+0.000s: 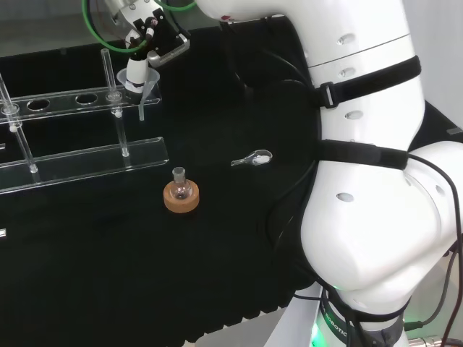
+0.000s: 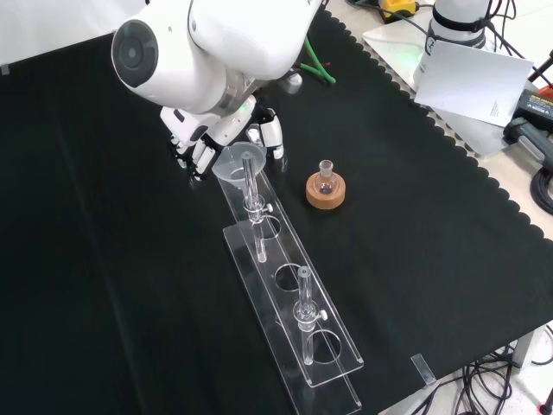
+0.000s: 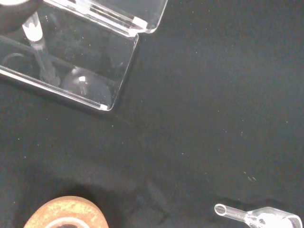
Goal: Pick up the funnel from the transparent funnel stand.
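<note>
A clear funnel [image 1: 138, 78] sits at the right end of the transparent funnel stand [image 1: 87, 155] in the head view, its stem [image 1: 142, 108] hanging down through the upper shelf. My hand [image 1: 154, 42] is right above it, fingers curled down around the cone. The front view puts the funnel [image 2: 237, 162] at the stand's [image 2: 298, 346] far end, with fingers [image 2: 271, 137] against the rim on both sides. Past the palm, the wrist view catches the stem [image 3: 37, 46] and the stand's corner [image 3: 107, 97].
A small round flask on a cork ring [image 1: 181, 197] stands in front of the stand, also seen in the front view [image 2: 326, 191]. A small glass piece [image 1: 253, 157] lies on the cloth to its right. The stand's other holes [image 2: 289, 278] hold nothing.
</note>
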Tool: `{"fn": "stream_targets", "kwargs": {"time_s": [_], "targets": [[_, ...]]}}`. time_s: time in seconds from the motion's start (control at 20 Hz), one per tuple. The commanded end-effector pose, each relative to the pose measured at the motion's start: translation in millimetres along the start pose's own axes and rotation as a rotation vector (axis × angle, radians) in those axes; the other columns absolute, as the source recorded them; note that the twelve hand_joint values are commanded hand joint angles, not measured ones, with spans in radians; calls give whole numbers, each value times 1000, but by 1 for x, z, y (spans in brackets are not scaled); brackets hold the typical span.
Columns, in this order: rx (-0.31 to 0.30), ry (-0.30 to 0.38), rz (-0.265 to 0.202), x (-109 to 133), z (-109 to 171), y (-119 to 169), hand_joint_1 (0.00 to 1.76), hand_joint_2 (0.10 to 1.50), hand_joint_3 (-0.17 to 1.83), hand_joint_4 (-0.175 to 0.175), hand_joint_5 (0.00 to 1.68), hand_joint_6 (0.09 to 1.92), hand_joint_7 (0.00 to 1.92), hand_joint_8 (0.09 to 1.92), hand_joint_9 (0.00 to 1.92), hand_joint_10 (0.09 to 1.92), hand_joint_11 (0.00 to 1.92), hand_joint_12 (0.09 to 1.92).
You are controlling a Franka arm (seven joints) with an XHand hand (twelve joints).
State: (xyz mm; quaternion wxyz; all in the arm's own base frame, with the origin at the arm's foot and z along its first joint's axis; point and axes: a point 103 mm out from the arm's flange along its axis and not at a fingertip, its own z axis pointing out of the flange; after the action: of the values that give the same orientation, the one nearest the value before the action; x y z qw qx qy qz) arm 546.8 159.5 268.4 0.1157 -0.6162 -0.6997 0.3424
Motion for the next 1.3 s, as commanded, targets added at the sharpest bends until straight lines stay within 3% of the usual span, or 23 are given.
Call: {"fn": "stream_targets", "kwargs": {"time_s": [0.05,0.4,0.6,0.85,1.0,1.3], "targets": [[-9,6,6,2,-2,2,687,693,27,-28,388,87,493,560,30,932,0,1181],[-89,71,23,-4,-9,-3,740,714,52,18,676,104,783,537,330,780,0,1179],[-127,113,29,-7,-11,-8,790,727,113,34,769,233,911,564,527,628,0,1260],[-204,193,33,-13,-12,-16,827,644,385,59,798,603,1002,607,690,494,0,1349],[-236,219,30,-17,-15,-22,845,584,550,87,865,665,1044,627,749,448,0,1393],[-286,225,15,-21,-23,-38,871,567,637,128,963,678,1105,646,812,424,0,1441]]}}
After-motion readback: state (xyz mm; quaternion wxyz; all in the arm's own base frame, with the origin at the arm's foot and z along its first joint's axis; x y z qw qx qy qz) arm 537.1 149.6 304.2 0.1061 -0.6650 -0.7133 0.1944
